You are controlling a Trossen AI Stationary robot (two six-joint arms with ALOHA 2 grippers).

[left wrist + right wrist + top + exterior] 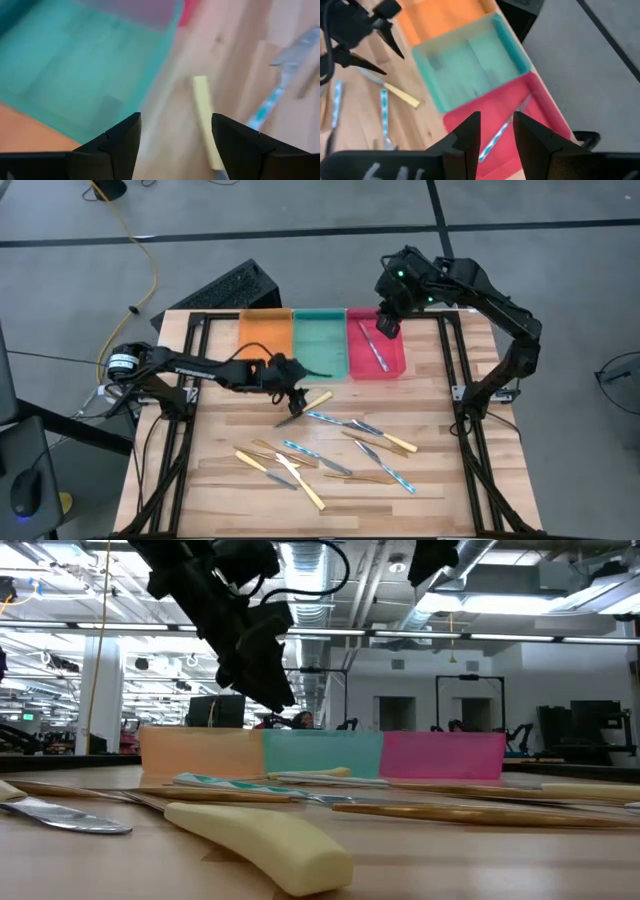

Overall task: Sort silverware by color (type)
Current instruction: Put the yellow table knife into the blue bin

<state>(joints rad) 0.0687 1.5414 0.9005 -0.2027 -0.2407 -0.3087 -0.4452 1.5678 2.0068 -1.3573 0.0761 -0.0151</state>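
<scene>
**benchwatcher:** So where's everything sitting? Most of the silverware [330,450] is scattered across the front half of the table [440,480] — bronze-gold, yellow-handled and blue-handled pieces all mixed up. One blue-handled utensil [376,352] already lies in the red tray [396,365]; I can't see anything in the green tray [318,345] or the orange tray [265,338].

**tongs_guy:** And the arms?

**benchwatcher:** The left pincer [293,396] hangs just in front of the green tray, fingers spread wide, nothing in them. The yellow-handled knife [306,407] lies right under it, a touch toward the robot's right. In the left wrist view its handle runs forward between the two fingers, nearer one than the other.

**tongs_guy:** Long axis?

**benchwatcher:** Diagonal on the table — yellow end toward the trays, blade end back toward the pile. My guess is the pincer needs to straddle that handle crosswise, so a small sideways nudge to centre it, then straight down.

**tongs_guy:** Right arm any use there?

**benchwatcher:** Nope, the left is way closer. The right pincer [387,327] sits up over the red tray, fingers partly apart and empty, with the blue-handled one lying below in the tray.
</scene>
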